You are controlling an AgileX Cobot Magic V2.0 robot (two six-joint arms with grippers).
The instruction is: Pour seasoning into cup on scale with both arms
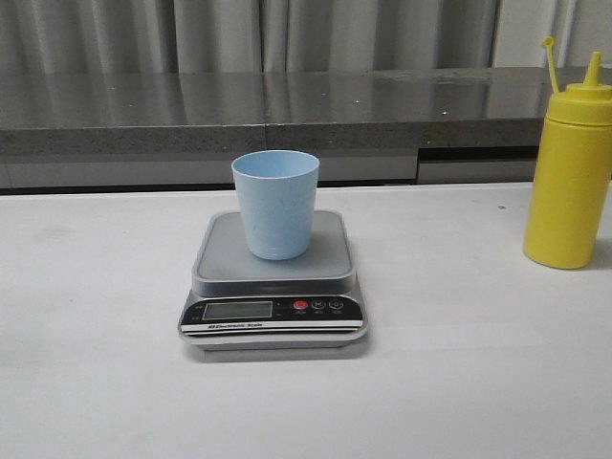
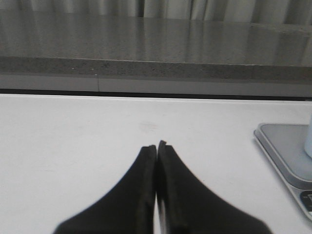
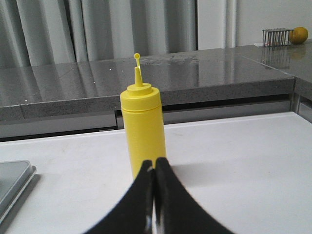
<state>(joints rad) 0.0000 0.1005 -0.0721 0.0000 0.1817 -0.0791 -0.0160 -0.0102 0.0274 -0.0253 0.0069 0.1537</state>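
Note:
The pale blue cup (image 1: 276, 204) stands upright on the silver-grey platform of the scale (image 1: 330, 253) at the middle of the table. The yellow seasoning bottle (image 1: 569, 172) stands upright at the right, nozzle uncapped, its cap stalk sticking up. In the right wrist view the bottle (image 3: 142, 126) stands just beyond my right gripper (image 3: 154, 163), which is shut and empty. My left gripper (image 2: 156, 146) is shut and empty over bare table. The scale's corner (image 2: 278, 146) and a sliver of the cup (image 2: 308, 139) show in the left wrist view. Neither arm shows in the front view.
The white table (image 1: 459, 373) ends at a grey stone ledge (image 1: 143, 120) with curtains behind. A wire rack (image 3: 277, 37) and a yellow fruit (image 3: 299, 34) sit on the far counter in the right wrist view.

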